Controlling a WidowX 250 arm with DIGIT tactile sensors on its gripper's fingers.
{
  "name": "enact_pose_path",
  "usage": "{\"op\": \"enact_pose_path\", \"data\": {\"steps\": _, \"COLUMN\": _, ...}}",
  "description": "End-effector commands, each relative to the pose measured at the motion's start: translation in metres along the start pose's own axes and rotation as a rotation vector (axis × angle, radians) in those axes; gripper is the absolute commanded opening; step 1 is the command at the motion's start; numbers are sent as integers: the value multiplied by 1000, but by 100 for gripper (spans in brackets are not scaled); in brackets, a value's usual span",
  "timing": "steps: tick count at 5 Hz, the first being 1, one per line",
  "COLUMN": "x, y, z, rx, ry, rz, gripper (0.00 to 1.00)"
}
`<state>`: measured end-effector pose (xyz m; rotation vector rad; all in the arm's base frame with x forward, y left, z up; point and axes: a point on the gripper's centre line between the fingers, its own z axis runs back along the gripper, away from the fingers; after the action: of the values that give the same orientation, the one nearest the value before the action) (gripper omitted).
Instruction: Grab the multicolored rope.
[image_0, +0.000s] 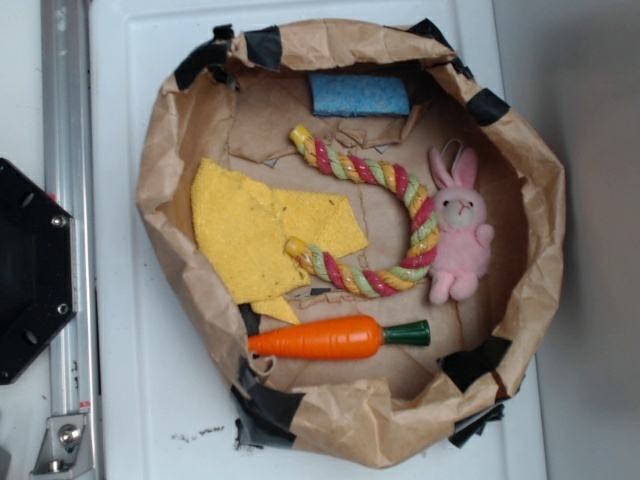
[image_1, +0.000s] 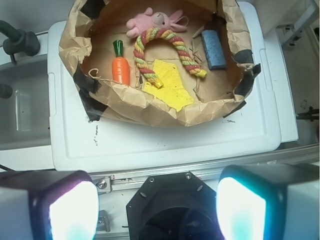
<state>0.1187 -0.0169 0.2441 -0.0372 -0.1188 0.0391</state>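
The multicolored rope (image_0: 400, 220) lies bent in a U inside the brown paper bag bin (image_0: 175, 150), with red, yellow, green and pink strands and yellow tips. In the wrist view the rope (image_1: 165, 47) arches between the carrot and the blue block. My gripper (image_1: 157, 207) hangs far back over the black robot base, open, its two glowing pads wide apart and nothing between them. It is well short of the bin. The exterior view does not show the gripper.
An orange carrot (image_0: 320, 338) lies at the bin's near side. A pink plush bunny (image_0: 460, 235) touches the rope's bend. A yellow cloth (image_0: 250, 235) lies under one rope end. A blue block (image_0: 358, 95) sits at the far wall. The bin stands on a white lid (image_1: 165, 145).
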Motion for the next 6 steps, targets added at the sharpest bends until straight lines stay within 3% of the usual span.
{"op": "enact_pose_path", "data": {"steps": 1, "x": 0, "y": 0, "z": 0, "rx": 0, "ry": 0, "rz": 0, "gripper": 100}}
{"op": "enact_pose_path", "data": {"steps": 3, "x": 90, "y": 16, "z": -57, "rx": 142, "ry": -53, "rz": -351, "gripper": 100}}
{"op": "enact_pose_path", "data": {"steps": 4, "x": 110, "y": 14, "z": -92, "rx": 153, "ry": -52, "rz": -455, "gripper": 100}}
{"op": "enact_pose_path", "data": {"steps": 5, "x": 135, "y": 29, "z": -128, "rx": 117, "ry": -21, "rz": -438, "gripper": 100}}
{"op": "enact_pose_path", "data": {"steps": 6, "x": 135, "y": 29, "z": -128, "rx": 117, "ry": -21, "rz": -438, "gripper": 100}}
